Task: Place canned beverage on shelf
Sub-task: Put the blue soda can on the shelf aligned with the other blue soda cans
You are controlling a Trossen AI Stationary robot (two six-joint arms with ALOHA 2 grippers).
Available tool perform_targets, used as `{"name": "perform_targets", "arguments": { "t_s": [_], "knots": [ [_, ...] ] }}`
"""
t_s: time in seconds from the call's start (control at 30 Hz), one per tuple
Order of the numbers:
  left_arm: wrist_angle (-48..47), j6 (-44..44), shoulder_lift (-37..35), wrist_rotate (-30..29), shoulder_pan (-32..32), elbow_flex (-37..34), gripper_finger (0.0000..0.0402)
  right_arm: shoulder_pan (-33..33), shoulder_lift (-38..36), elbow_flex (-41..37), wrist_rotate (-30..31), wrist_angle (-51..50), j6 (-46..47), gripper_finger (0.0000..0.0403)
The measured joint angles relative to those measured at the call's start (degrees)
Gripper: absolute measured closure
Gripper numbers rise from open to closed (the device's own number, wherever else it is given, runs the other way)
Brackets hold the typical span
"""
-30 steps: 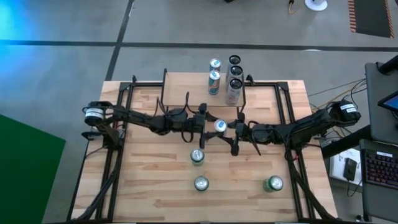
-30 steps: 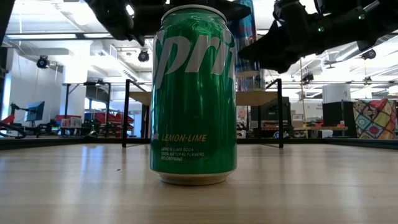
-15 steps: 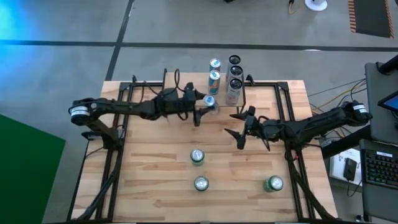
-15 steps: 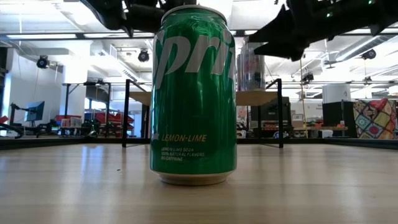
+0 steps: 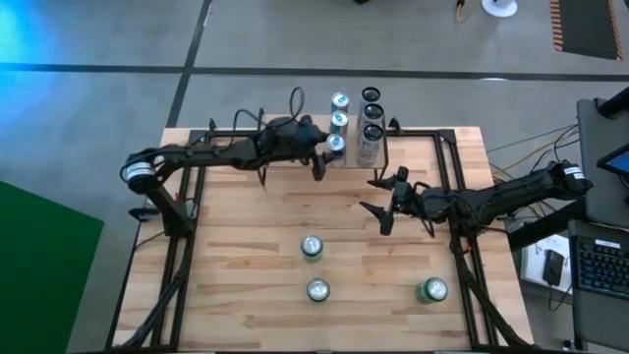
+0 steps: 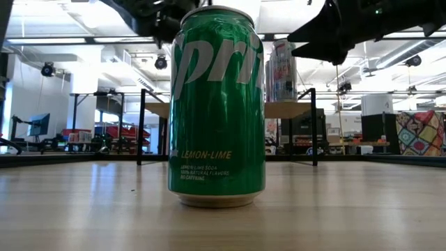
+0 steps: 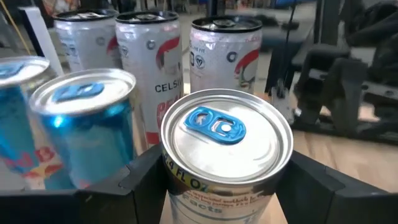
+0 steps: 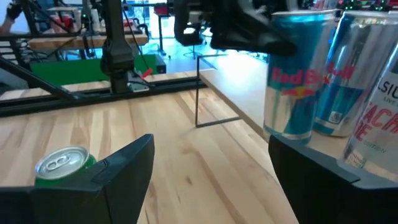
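Holding a blue-tabbed can (image 5: 335,144) between its two dark fingers (image 7: 140,180), the left gripper (image 5: 327,150) sits in the upper middle of the high view, over the front edge of the shelf (image 5: 295,128). In the left wrist view the can (image 7: 227,149) fills the centre, upright, its silver lid and blue tab facing the camera, with a finger pressed against each side. Whether its base already rests on the plank cannot be told.

Just beyond it on the shelf stand other cans: two blue ones (image 5: 339,110) in a short column, and beside them three white cans with dark tops (image 5: 371,120) in a second column. The left wrist view shows a blue can (image 7: 84,134) close beside the held one and the white cans (image 7: 149,59) in a row behind.

The right gripper (image 5: 385,208) hangs to the right of centre in the high view, above the wooden tabletop (image 5: 236,265), its fingers spread wide and holding nothing. Its wrist view looks between those fingers (image 8: 121,168) toward the shelf (image 8: 242,87), with the held blue can (image 8: 295,74) at the upper right.

Three green cans stand on the tabletop in the lower half of the high view: one near the centre (image 5: 313,247), one below it (image 5: 317,290), one at lower right (image 5: 432,290). A green lemon-lime can (image 6: 218,104) fills the middle of the low view.
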Motion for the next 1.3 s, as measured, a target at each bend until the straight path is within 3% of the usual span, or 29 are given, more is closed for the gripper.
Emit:
{"name": "perform_targets", "arguments": {
  "t_s": [0.2, 0.43, 1.03, 1.3],
  "knots": [
    [-10.4, 1.6, 4.4, -0.1, 0.0, 9.1, 0.0171, 0.0, -0.5, 0.0, 0.0, -3.4, 1.5, 0.0099],
    [-16.4, 2.0, 5.7, -0.4, 0.4, 13.2, 0.0171, 0.0, -2.6, -0.1, 0.0, -7.9, 4.0, 0.0097],
    [-17.9, 1.6, 4.4, -1.1, 1.7, 11.9, 0.0171, 0.0, -5.5, -1.4, 0.0, -9.0, 5.2, 0.0097],
    [-17.5, 0.6, 4.7, -1.8, 2.3, 10.9, 0.0133, 0.0, -5.6, -1.4, 0.0, -9.1, 5.2, 0.0097]
  ]
}}
